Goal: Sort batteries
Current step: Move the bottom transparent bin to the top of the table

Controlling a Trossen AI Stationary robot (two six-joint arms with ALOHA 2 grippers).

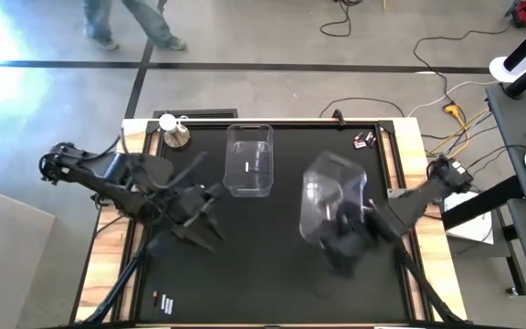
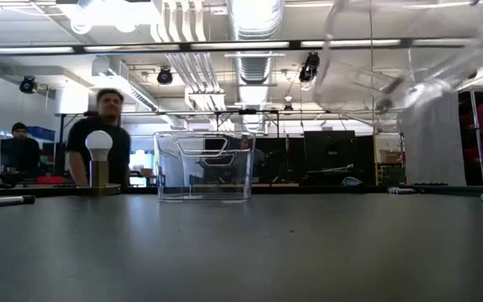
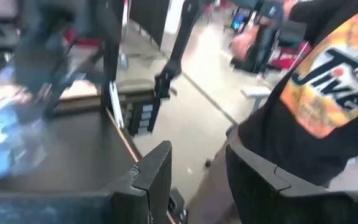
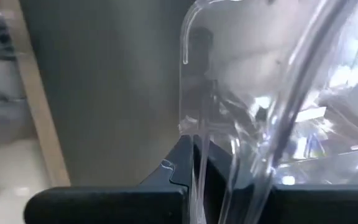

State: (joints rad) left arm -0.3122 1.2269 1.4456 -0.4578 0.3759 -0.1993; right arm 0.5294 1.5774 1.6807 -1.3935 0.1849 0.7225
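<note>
A clear plastic bin [image 1: 331, 194] is lifted above the table's right half in my right gripper [image 1: 347, 230], and shows high up in the low view [image 2: 409, 59]. A second clear bin [image 1: 249, 160] stands on its base at the far middle of the table [image 2: 204, 165]. A few tiny batteries [image 1: 365, 140] lie near the far right corner. Others [image 1: 164, 302] lie by the near left edge. My left gripper [image 1: 204, 217] hovers open over the table's left half, touching nothing [image 3: 197, 180]. My right gripper [image 4: 213, 180] is shut on the lifted bin's thin clear wall [image 4: 199, 163] near its rim. The wall is pinched with one finger [image 4: 178, 167] outside and the other inside. The bin is lifted clear of the table and tilted.
A white light bulb on a metal base [image 1: 172, 130] stands at the far left corner [image 2: 99, 159]. Wooden rails [image 1: 400, 164] border the black table top. People stand beyond the far edge [image 2: 99, 134], and one stands close in the left wrist view [image 3: 316, 93].
</note>
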